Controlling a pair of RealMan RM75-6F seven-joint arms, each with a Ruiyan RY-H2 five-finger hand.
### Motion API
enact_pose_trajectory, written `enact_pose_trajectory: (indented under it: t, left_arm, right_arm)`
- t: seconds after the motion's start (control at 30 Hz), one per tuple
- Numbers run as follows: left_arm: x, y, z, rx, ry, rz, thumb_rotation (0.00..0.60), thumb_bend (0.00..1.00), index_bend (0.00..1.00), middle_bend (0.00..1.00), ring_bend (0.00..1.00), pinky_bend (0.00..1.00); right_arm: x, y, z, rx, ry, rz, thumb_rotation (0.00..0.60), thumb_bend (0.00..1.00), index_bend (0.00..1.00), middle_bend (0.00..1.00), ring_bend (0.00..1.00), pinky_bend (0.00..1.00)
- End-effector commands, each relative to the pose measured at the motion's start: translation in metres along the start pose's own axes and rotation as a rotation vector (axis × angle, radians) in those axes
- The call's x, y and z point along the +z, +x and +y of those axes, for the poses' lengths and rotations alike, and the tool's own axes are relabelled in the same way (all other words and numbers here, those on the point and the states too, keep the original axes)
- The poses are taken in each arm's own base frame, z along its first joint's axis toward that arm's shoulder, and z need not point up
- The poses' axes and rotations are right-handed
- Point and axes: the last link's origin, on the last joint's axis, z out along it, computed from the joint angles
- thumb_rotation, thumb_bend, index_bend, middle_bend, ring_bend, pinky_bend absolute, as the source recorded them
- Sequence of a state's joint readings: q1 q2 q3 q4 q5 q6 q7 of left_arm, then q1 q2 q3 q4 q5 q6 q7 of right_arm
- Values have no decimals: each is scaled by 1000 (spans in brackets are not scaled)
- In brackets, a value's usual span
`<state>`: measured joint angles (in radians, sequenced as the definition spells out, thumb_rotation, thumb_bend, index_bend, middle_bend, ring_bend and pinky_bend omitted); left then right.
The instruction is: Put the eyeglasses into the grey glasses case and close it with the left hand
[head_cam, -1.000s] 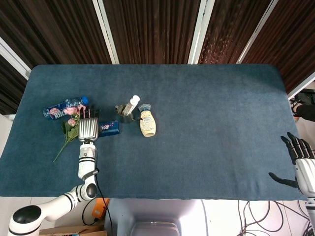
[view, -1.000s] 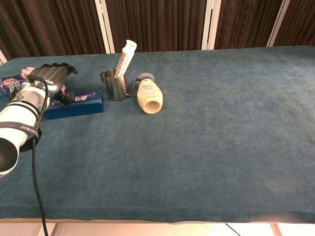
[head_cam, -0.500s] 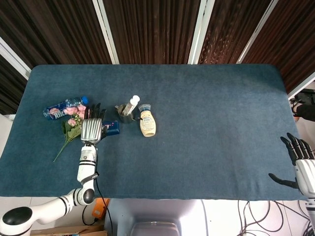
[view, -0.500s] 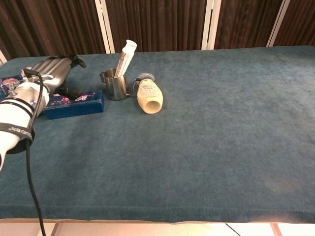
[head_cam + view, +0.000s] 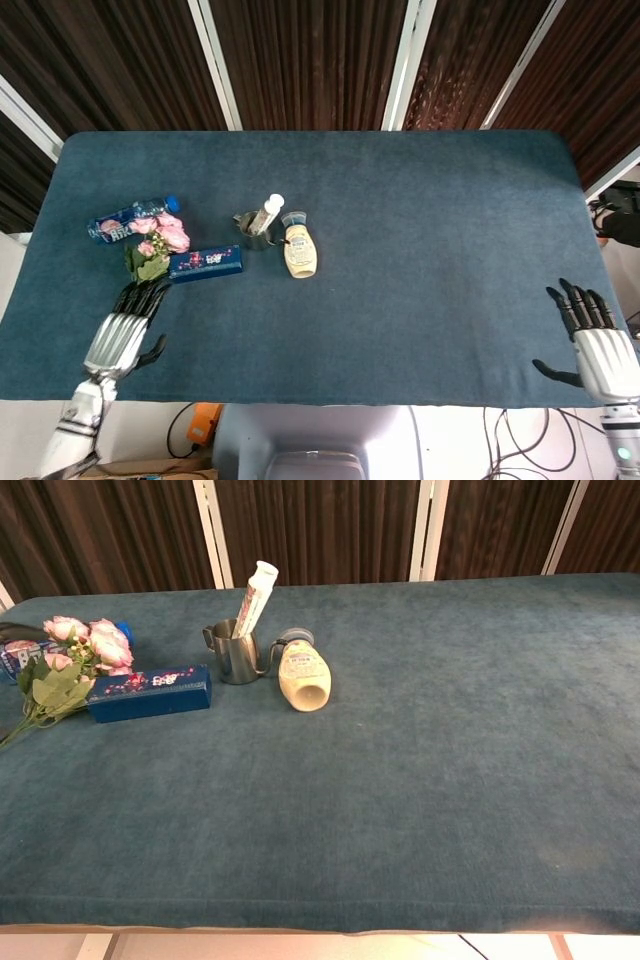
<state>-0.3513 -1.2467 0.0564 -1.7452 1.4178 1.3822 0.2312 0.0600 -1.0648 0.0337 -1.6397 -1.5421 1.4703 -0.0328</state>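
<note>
No eyeglasses and no grey glasses case show in either view. My left hand (image 5: 122,333) hovers at the table's front left, fingers spread apart and holding nothing, just in front of the flower stems. My right hand (image 5: 592,340) sits at the front right edge of the table, fingers apart and empty. The chest view shows only a bit of my left hand, at its left edge.
A blue box (image 5: 205,263) (image 5: 149,693) lies at the left. Pink flowers (image 5: 158,242) (image 5: 75,658) and a water bottle (image 5: 132,218) lie beside it. A metal cup (image 5: 252,231) (image 5: 236,651) holds a white tube (image 5: 255,596). A cream bottle (image 5: 299,250) (image 5: 303,676) lies on its side.
My left hand has pulled back from the blue box toward the front left edge, uncovering the box and flowers, and almost left the chest view. The right hand shifted slightly inward.
</note>
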Motion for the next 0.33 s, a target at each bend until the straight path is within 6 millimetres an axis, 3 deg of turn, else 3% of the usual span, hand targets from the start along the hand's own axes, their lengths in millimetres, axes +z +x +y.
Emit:
enact_pose_trajectory:
  t: [0.03,0.33]
  left_arm:
    - [-68,-6,-45,22,70,43,600,364,0,0,0,0]
    - [-70,5,-57,18,109,126,600,341,0,0,0,0]
  right_arm:
    - [-1,-11,-11,-16,32,-29,600,134,0,0,0,0]
    - [-2,-22,-18,-51,47,-50,600,135,0,0,0,0]
